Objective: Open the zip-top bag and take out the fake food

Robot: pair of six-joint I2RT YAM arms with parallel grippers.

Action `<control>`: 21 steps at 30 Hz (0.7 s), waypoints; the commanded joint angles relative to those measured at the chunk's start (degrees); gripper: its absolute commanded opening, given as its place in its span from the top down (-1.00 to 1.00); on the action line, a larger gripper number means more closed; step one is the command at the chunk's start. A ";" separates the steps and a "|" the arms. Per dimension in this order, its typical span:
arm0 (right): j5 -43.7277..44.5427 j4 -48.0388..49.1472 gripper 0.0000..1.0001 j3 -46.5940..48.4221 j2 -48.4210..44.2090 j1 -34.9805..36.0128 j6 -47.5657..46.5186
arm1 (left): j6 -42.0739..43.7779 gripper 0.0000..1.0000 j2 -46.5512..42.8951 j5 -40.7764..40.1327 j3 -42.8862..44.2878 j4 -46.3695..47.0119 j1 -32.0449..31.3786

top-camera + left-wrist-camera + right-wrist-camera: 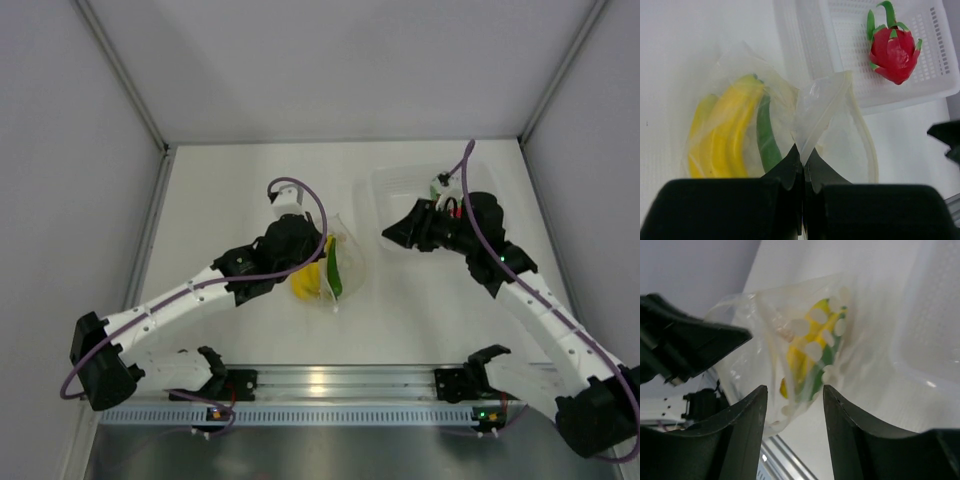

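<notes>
The zip-top bag (pixel 345 262) lies mid-table with its mouth gaping. My left gripper (pixel 320 248) is shut on a fold of the bag's edge (pixel 812 112), just beside the zip strip (pixel 863 137). Inside the bag are the yellow banana bunch (pixel 730 135) and a green piece (pixel 767 137) of the fake food. The red fruit with the green top (pixel 893 50) rests in the white tray (pixel 840 75). My right gripper (pixel 390 236) hovers at the tray's left rim, to the right of the bag. Its jaws stand open on nothing, facing the bag (pixel 790 335).
The clear perforated tray (pixel 400 185) stands at the back right, its near part under my right arm. Grey walls close in the table on three sides. An aluminium rail (pixel 330 382) runs along the near edge between the arm bases.
</notes>
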 commanded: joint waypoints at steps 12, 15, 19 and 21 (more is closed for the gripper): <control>19.76 5.54 0.24 0.31 -3.80 25.85 6.34 | -8.01 1.00 3.10 1.09 6.51 3.19 0.20; 24.88 6.06 0.26 0.14 0.42 28.05 7.12 | -9.51 1.00 2.22 2.14 3.80 5.82 0.20; 32.69 5.29 0.26 0.31 7.96 29.99 7.22 | -10.74 1.00 1.95 2.85 1.15 8.55 0.11; 36.65 3.36 0.26 0.23 10.35 30.69 6.86 | -11.01 1.00 2.65 2.94 0.10 8.55 0.11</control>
